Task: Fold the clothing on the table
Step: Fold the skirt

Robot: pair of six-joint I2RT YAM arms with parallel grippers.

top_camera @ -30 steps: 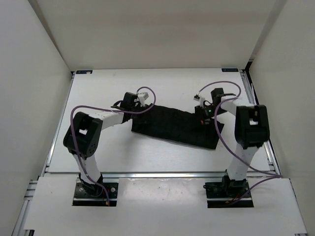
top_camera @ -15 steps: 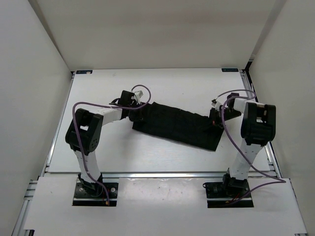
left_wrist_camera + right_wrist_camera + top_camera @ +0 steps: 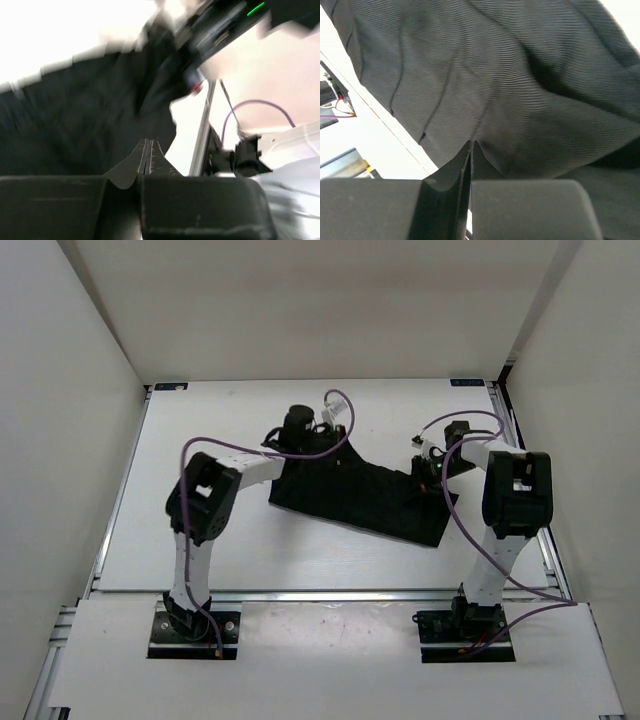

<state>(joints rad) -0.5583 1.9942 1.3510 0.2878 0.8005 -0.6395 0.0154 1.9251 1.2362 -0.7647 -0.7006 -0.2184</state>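
Left gripper: jaws closed, empty, held above the clothing.
Right gripper: jaws closed, empty, over the same fabric, at its right end.
Clothing position: middle of the table, a long strip slanting toward the near-right corner.
Step in hand: neither end gripped — fold likely starting.
Next move: open both grippers.
Material: black fine-ribbed knit — floppy, creased.
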